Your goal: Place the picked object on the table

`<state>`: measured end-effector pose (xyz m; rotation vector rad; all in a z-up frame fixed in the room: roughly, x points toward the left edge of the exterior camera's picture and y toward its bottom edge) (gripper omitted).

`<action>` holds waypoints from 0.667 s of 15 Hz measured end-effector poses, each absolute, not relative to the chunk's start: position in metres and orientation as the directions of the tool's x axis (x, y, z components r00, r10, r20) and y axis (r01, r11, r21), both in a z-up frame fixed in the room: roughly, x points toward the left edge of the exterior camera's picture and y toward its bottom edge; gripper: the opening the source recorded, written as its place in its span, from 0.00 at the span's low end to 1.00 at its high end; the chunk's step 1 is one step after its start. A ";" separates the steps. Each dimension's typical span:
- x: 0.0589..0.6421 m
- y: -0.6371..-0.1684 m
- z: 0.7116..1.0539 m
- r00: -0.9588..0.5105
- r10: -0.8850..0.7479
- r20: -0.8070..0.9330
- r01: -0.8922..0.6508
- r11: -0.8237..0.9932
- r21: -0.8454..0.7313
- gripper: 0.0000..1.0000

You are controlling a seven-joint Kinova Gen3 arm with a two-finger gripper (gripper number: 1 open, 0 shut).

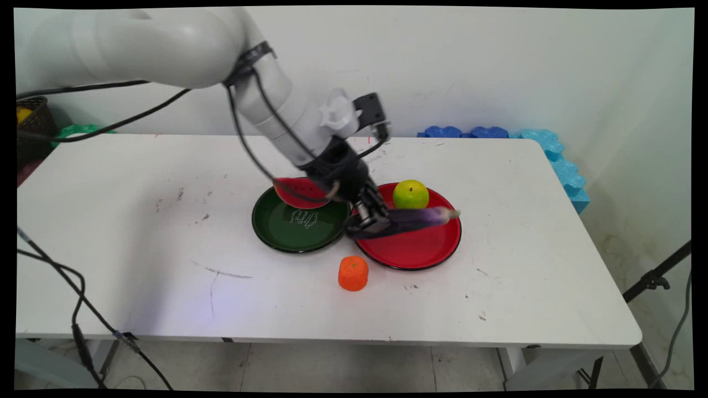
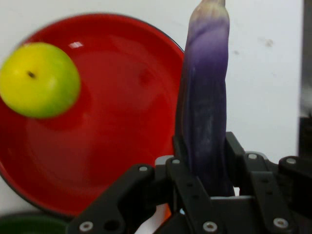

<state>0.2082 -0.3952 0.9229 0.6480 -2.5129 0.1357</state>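
White and scuffed with dark marks, the rectangular table [image 1: 138,265] stands before a plain pale wall, with blue foam blocks [image 1: 553,152] of wavy outline piled behind its far right corner. Over its middle the black two-finger gripper [image 1: 373,220] is clamped on a long, smooth purple eggplant [image 1: 420,216] with a pale tip, holding it by one end so that it juts out sideways above a glossy round red plate [image 1: 420,251] with a dark rim. On that plate's far side sits a round yellow-green apple [image 1: 411,194] with a small dark stem pit. Just left of the red plate lies a round dark green plate [image 1: 293,229], and a red watermelon slice [image 1: 298,192] with a curved edge rests at its far rim. Near both plates, on the bare tabletop, stands a stubby orange carrot piece [image 1: 353,273] with a ridged surface.
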 end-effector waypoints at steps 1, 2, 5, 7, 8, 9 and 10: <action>0.212 -0.388 0.923 -0.745 -0.421 0.518 -0.471 0.881 0.040 0.00; 0.216 -0.381 0.922 -0.749 -0.420 0.512 -0.466 0.884 0.043 0.00; 0.229 -0.359 0.913 -0.768 -0.409 0.492 -0.445 0.894 0.049 0.00; 0.236 -0.347 0.901 -0.781 -0.402 0.478 -0.431 0.901 0.052 0.00; 0.239 -0.342 0.894 -0.787 -0.398 0.472 -0.425 0.904 0.053 0.00; 0.241 -0.339 0.889 -0.790 -0.396 0.468 -0.422 0.905 0.053 0.00; 0.242 -0.336 0.885 -0.793 -0.395 0.465 -0.420 0.906 0.054 0.00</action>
